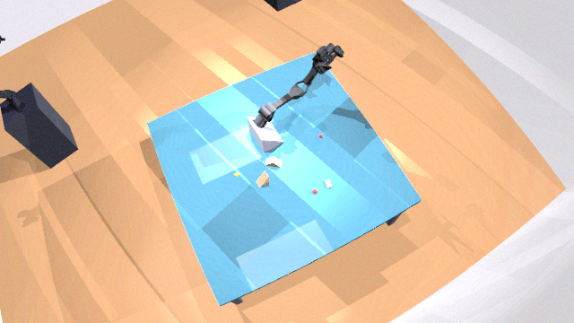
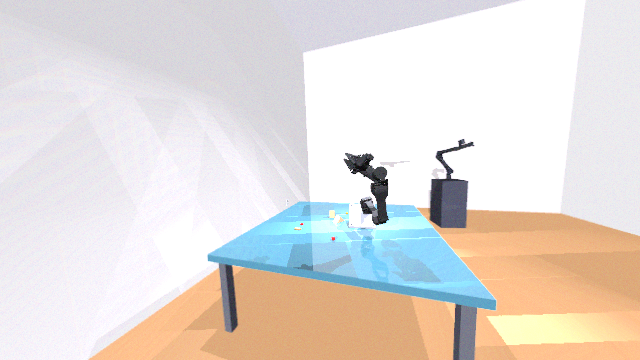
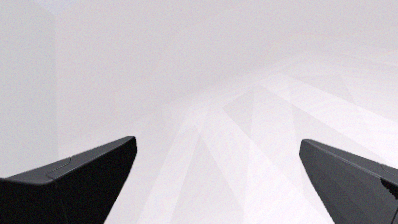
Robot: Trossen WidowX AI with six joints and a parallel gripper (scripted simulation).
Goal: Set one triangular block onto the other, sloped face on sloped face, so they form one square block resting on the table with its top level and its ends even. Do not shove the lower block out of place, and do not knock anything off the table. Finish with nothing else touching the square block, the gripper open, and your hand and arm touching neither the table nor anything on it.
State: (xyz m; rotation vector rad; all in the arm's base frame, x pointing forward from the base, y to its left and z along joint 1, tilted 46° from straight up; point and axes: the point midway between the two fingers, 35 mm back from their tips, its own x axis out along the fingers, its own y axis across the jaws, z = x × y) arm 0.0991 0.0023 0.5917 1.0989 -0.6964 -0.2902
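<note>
Top cam: high up, steep downward look, far enough for the whole tabletop (image 1: 251, 269) (image 2: 350, 275) plus floor (image 1: 90, 251) (image 2: 300, 320). Exterior: off one table edge, low, near-level across tabletop to far wall (image 2: 425, 100); both share arm (image 1: 296, 91) (image 2: 380, 195) and table. Wrist: between close-up fingers, facing pale surfaces, table out of frame.

Narrow gap btwn tan blk (image 1: 263, 179) (image 2: 332, 214), pale blk (image 1: 273, 161) (image 2: 337, 220)

Claw's fingers: rear ends cut off, low in the wrist view.
Blocks (image 1: 263, 179) (image 2: 332, 214) on the table: sloped faces too small to tell.
</note>
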